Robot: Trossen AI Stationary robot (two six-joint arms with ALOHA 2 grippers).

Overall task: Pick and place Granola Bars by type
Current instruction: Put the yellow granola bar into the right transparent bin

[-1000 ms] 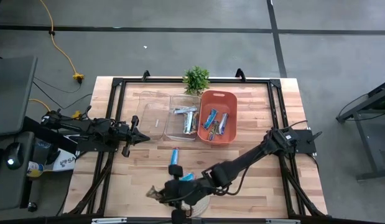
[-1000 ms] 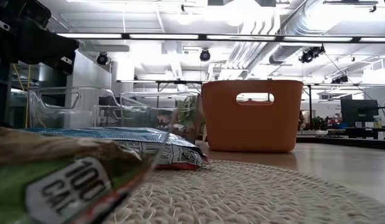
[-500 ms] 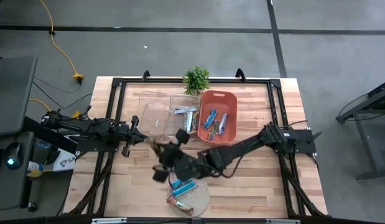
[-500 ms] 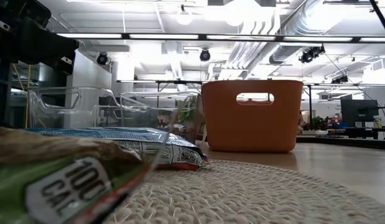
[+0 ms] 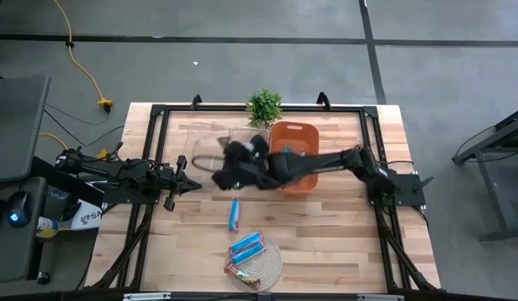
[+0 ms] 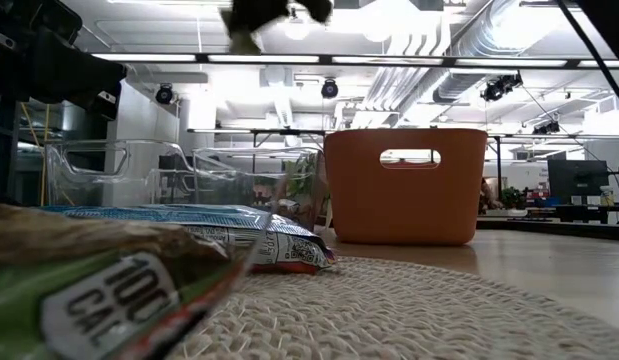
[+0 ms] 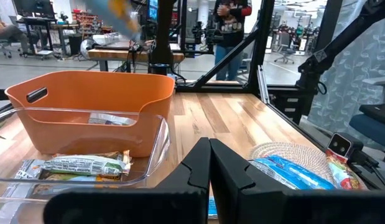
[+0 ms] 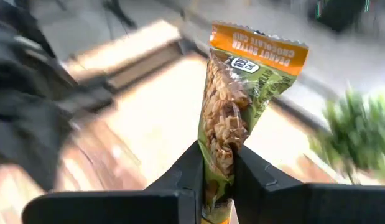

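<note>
On the round woven mat at the wooden desk's near edge lie three wrapped granola bars, two blue ones and a brown one; another blue bar lies just beyond on bare wood; the left gripper, fingers together, waits by the left edge; the right gripper hangs over the clear plastic bins, clamped on a green-and-orange peanut-butter bar; the orange tub beside them holds more bars, near a small green plant at the far edge.

floor: grey concrete | ceiling: white ducts, strip lights
</note>
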